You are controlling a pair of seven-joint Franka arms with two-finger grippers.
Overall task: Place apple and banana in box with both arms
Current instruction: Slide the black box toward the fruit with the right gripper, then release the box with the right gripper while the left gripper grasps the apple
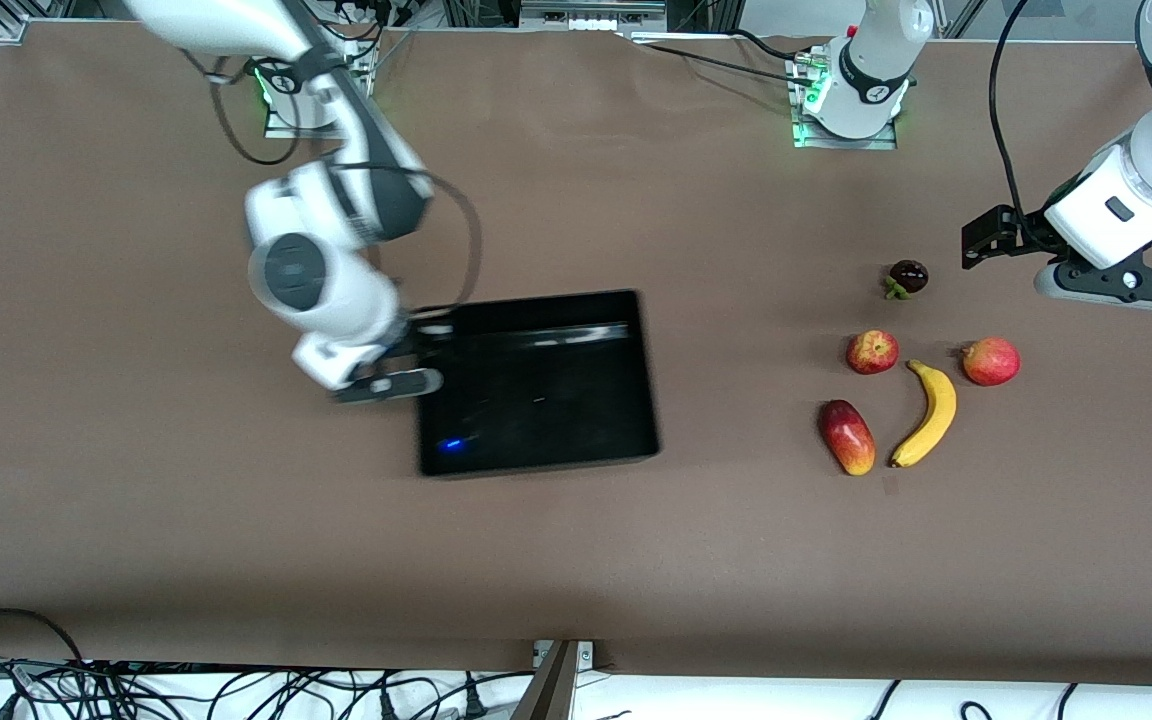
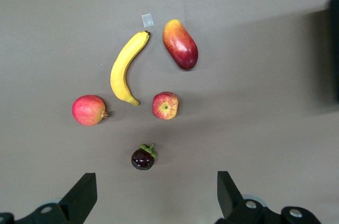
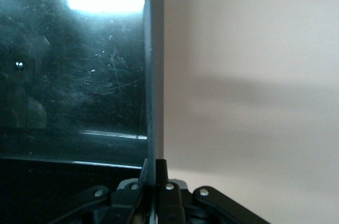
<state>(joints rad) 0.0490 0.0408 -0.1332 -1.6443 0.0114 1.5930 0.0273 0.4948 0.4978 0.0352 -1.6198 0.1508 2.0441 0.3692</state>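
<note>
The black box (image 1: 536,300) is held up over mid-table. My right gripper (image 1: 423,365) is shut on the box wall at the right arm's end; the right wrist view shows the thin wall (image 3: 150,75) running between the closed fingers of this gripper (image 3: 153,168). The apple (image 1: 872,352) and the banana (image 1: 926,415) lie on the table toward the left arm's end, apart from the box. My left gripper (image 1: 1121,288) is open and empty, up over the table by the fruits. Its wrist view shows the gripper (image 2: 156,197), the apple (image 2: 165,105) and the banana (image 2: 126,68).
A pinkish-red round fruit (image 1: 991,361), a red-yellow mango-like fruit (image 1: 847,437) and a dark mangosteen (image 1: 908,277) lie around the apple and banana. A small white tag (image 2: 148,20) lies by the banana's tip. Cables hang along the table's front edge.
</note>
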